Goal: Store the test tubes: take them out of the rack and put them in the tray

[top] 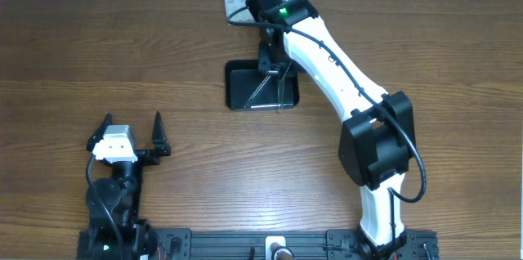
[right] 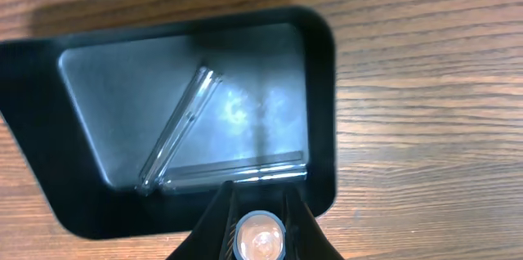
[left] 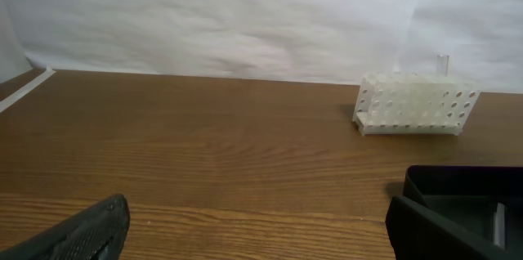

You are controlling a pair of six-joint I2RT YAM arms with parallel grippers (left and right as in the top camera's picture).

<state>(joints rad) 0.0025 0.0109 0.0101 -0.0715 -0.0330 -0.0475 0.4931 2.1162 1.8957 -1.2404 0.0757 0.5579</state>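
Note:
The black tray (top: 231, 88) lies mid-table, with the white rack (top: 241, 0) just beyond it. My right gripper (top: 268, 62) hangs over the tray, shut on a clear test tube (right: 260, 239) held upright and seen end-on between the fingers of that gripper (right: 258, 199). Two tubes lie in the tray (right: 323, 105): one diagonal (right: 180, 129), one along the wall (right: 237, 177). In the left wrist view the rack (left: 417, 105) shows one tube (left: 442, 61) standing at its far end. My left gripper (top: 131, 121) rests open near the table's front left, with nothing between its fingers.
Bare wooden table surrounds the tray and rack. The right arm's white links (top: 335, 72) stretch diagonally from the base at the bottom right to the tray. A pale wall stands behind the rack in the left wrist view.

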